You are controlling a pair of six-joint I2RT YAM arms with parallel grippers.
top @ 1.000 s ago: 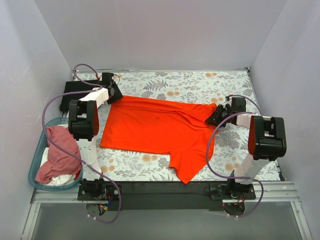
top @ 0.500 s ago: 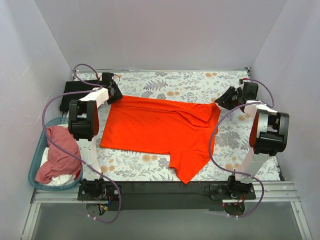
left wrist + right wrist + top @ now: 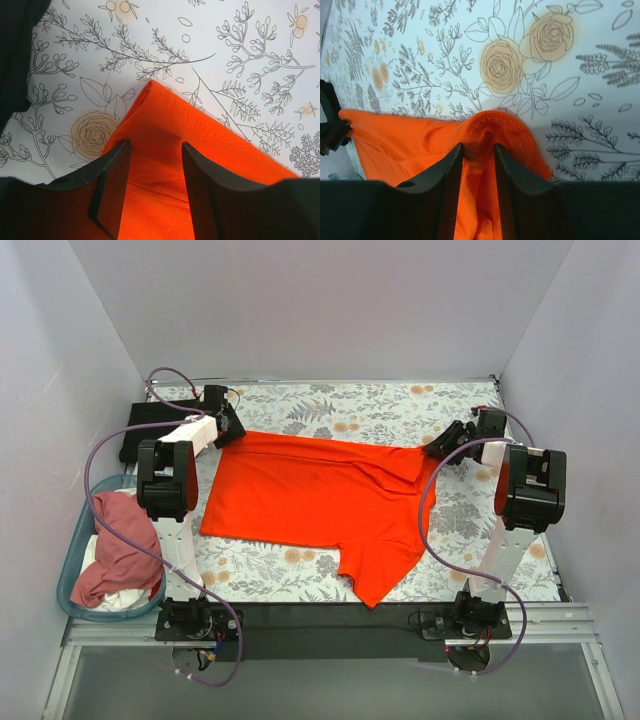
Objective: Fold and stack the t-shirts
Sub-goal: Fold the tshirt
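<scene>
One orange t-shirt (image 3: 310, 500) lies flat; one black t-shirt (image 3: 132, 443) sits far left. Both arms reach far. The right gripper (image 3: 478, 147) is closing over the orange shirt's far-right corner. The left gripper (image 3: 156, 145) is part-spread over its far-left corner, hold unclear.

An orange t-shirt (image 3: 310, 500) lies spread flat across the middle of the flower-patterned surface (image 3: 370, 405), with one short sleeve pointing toward the near edge, right of centre. The left arm's fingers (image 3: 229, 427) sit at the shirt's far left corner. The right arm's fingers (image 3: 438, 449) sit at its far right corner. Both are low against the cloth. A black t-shirt (image 3: 133, 440) lies flat at the far left, beside the left arm. At the near left, a teal basket (image 3: 66, 570) holds a crumpled pink t-shirt (image 3: 120, 545), with a white t-shirt (image 3: 125, 598) showing beneath it.
</scene>
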